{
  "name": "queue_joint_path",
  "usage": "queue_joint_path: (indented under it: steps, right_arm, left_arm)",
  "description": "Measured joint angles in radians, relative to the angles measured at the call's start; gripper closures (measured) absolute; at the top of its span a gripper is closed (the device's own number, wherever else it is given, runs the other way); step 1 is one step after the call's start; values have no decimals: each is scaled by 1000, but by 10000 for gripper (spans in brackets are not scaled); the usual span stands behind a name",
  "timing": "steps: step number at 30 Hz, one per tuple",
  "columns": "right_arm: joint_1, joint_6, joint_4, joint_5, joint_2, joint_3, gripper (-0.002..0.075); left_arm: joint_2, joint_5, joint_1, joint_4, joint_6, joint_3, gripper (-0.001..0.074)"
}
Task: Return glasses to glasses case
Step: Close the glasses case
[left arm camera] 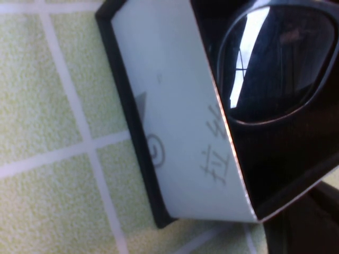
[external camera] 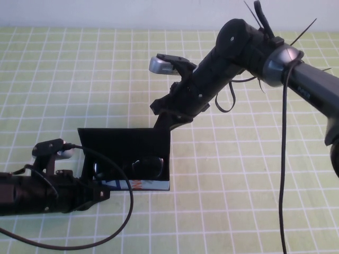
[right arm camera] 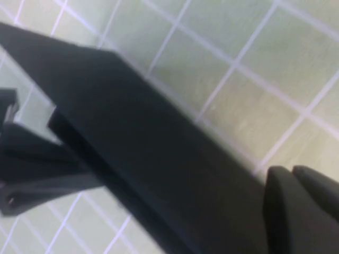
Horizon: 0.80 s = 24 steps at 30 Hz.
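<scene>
Already finds the glasses (external camera: 145, 166) lying inside the glasses case (external camera: 159, 185), lenses toward the printed front wall, so counts the main step as done. Places the case at about eight o'clock on the green checked table (external camera: 238, 201), its lid (external camera: 127, 140) standing upright at the case's twelve o'clock side. Confirms from the left wrist view one lens of the glasses (left arm camera: 275, 63) sitting just behind the pale side wall of the case (left arm camera: 175, 106).

Puts the right gripper (external camera: 163, 123) at the lid's one o'clock corner, fingers pressed together with nothing seen between them, tips right against the lid's top edge; shows those fingers (right arm camera: 296, 206) beside the dark lid (right arm camera: 148, 148) in the right wrist view. Cannot say whether they actually touch it.

Puts the left gripper (external camera: 98, 194) low at the case's eight o'clock corner, near the front wall; its fingers are closed.

Leaves, by this judgement, only the closing: lid not yet down.
</scene>
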Motion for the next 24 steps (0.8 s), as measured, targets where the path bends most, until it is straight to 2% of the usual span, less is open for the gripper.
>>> queue_joint_path:
  steps: [7, 12, 16, 24]
  right_arm:
    - [37, -19, -4, 0, -111, 152, 737]
    - [77, -36, -8, 0, -130, 234, 737]
    - [93, -40, -22, 0, -130, 266, 737]
    - [94, -32, -48, -2, -117, 285, 737]
  left_arm:
    - [0, -4, 0, 2, -17, 0, 737]
    - [-45, -24, 0, 112, -119, -2, 737]
    - [-146, -26, 0, 199, -212, 23, 737]
    - [-454, -24, 0, 231, -279, 122, 737]
